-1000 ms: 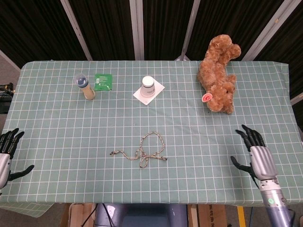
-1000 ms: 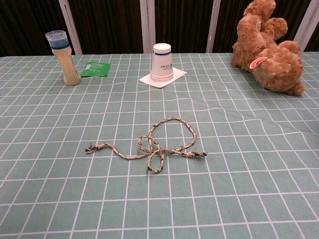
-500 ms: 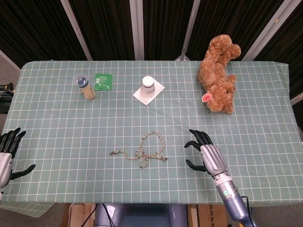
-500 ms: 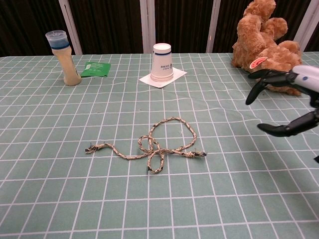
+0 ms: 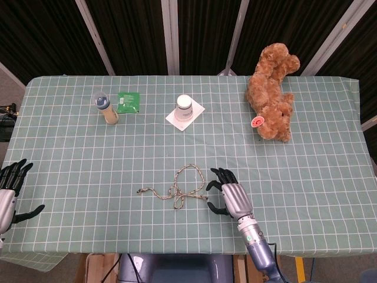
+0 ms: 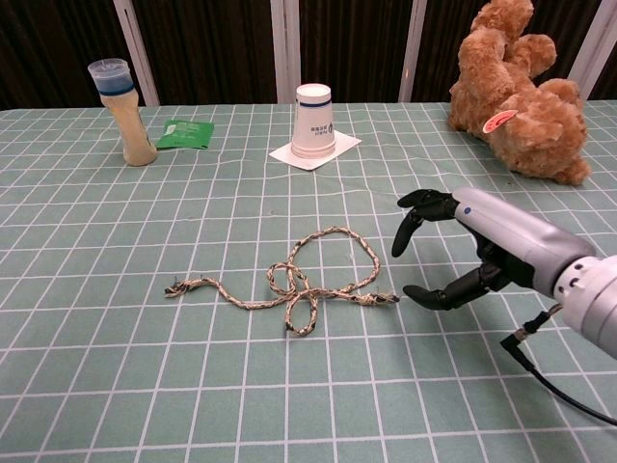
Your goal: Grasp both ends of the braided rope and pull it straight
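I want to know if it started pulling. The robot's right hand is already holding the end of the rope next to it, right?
Not quite. The right hand is next to the rope end, but its fingers are open and hold nothing; the chest view shows a gap between them and the rope.

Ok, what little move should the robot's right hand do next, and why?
Probably slide the right hand a bit further toward its own left and lower it, so its fingers can pinch the rope's near end. The hand is open and hovers just beside that end, not touching it. The left hand waits open at the table's edge, far from the other end.
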